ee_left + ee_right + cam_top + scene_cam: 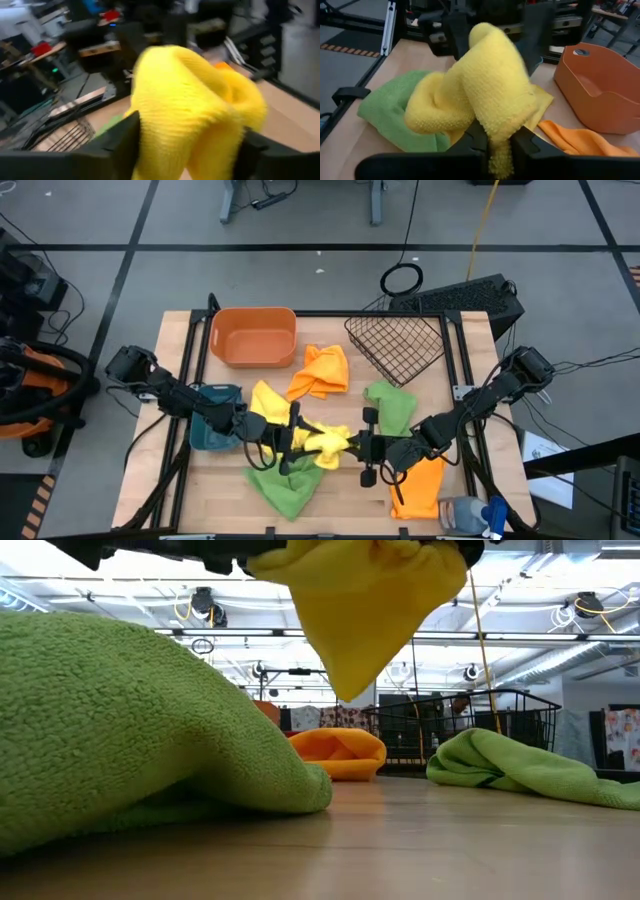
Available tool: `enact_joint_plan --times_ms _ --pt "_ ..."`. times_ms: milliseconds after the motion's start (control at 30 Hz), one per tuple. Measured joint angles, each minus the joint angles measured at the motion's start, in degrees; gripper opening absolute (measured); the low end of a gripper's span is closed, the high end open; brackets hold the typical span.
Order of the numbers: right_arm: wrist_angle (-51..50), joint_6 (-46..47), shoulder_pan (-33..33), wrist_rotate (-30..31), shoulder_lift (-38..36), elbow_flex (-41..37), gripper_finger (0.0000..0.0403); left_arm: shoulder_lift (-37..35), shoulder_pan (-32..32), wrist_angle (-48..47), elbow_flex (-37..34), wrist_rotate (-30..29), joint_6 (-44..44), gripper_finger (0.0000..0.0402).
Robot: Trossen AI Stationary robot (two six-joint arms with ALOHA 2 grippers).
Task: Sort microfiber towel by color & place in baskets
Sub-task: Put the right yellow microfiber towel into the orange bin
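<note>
Near the front middle of the wooden worktop (420, 330), forward of the orange plastic rectangular tub (253, 336): a yellow microfiber towel (325, 442) lifted clear of the surface, strung between both arms. Right gripper (492, 145) with fingers pressed together, pinching a fold of that yellow towel. Left gripper (187, 145) facing it from the tub's side, fingers (117, 142) spread to either side of the same cloth, bulging between them; not clear whether gripping or merely around it. Looks like a hand-over or a two-handed lift, sorting barely begun.

Empty so far: the orange tub and the dark wire-mesh basket (396, 344) beside it. Smaller teal-blue plastic tub (212, 430) forward of the orange tub, under the left arm, contents hard to tell. On the worktop, unsorted: a second yellow towel (268, 402) just behind the lifted one, an orange towel (322, 370) beside the orange tub, a green towel (392, 406) in front of the mesh basket, another green towel (285, 485) at the front edge, another orange towel (420, 490) under the right arm.

Next, probably: one gripper to let go cleanly, the other to carry the cloth over a chosen basket, high enough not to drag neighbouring towels. Which basket suits yellow: cannot tell.
</note>
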Motion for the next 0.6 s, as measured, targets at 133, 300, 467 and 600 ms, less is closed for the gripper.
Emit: enact_joint_plan --times_ms 133,300,467,600 --pt "0.19 1.48 -0.01 0.04 0.00 0.00 0.0035 0.02 -0.63 0.45 0.00 0.48 2.25 0.0080" --pt "0.34 2.26 0.06 3.11 -0.01 0.02 0.0084 -0.92 -0.54 1.64 0.00 -1.34 1.85 0.0021" --pt "0.20 4.35 0.30 4.74 -0.27 0.02 0.0161 -2.70 -1.28 1.07 0.00 -4.99 1.80 0.0019" --pt "0.12 3.39 1.19 6.01 -0.63 0.09 0.0224 -4.82 -2.19 -1.13 0.00 -7.35 0.38 0.0011"
